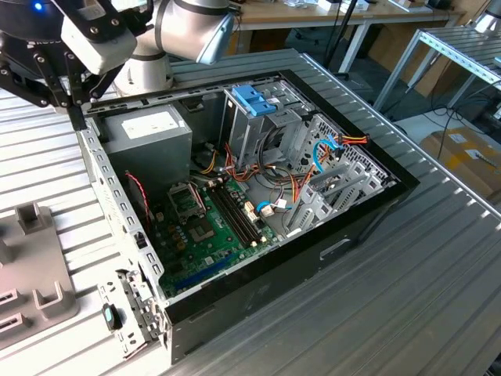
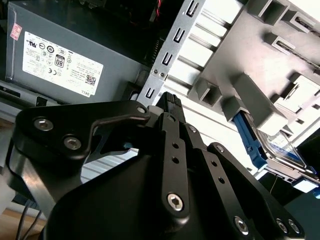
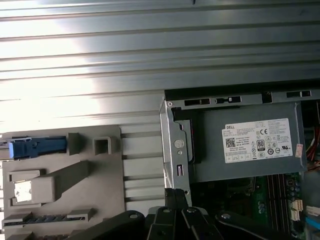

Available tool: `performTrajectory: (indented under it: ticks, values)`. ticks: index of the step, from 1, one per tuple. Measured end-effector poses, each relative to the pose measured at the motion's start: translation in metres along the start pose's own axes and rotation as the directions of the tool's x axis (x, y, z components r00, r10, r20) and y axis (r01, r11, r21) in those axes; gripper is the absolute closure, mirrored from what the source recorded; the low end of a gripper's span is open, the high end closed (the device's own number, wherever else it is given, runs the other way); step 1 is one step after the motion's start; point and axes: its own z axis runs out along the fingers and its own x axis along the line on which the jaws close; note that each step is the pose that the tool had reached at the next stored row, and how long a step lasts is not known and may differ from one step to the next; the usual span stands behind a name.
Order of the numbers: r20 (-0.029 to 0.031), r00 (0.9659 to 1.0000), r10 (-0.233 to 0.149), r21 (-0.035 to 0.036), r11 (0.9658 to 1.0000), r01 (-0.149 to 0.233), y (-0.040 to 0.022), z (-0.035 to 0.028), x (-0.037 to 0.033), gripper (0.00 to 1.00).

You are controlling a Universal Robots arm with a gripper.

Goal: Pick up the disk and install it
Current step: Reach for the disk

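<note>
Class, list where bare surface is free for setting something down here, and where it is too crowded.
Widest free patch: the ribbed table on the exterior view's right of the case. A narrow bare strip runs between case and grey fixture. Crowded: inside the case, with board, cables and cage; and the fixture, which carries the disk.

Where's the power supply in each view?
Exterior view: power supply in the case's far corner, exterior view's left.
Second wrist view: power supply against the slotted chassis wall.
First wrist view: power supply just inside that wall.
Shared landmark: grey fixture plate outside the case.
</note>
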Motion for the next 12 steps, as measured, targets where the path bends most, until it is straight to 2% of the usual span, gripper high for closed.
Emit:
performTrajectory:
  ticks: [12]
  values:
    - [0.0000,1.0000,0.000,0.0000,1.0000,0.000,-0.0010,-0.0003,0.0133,0.89]
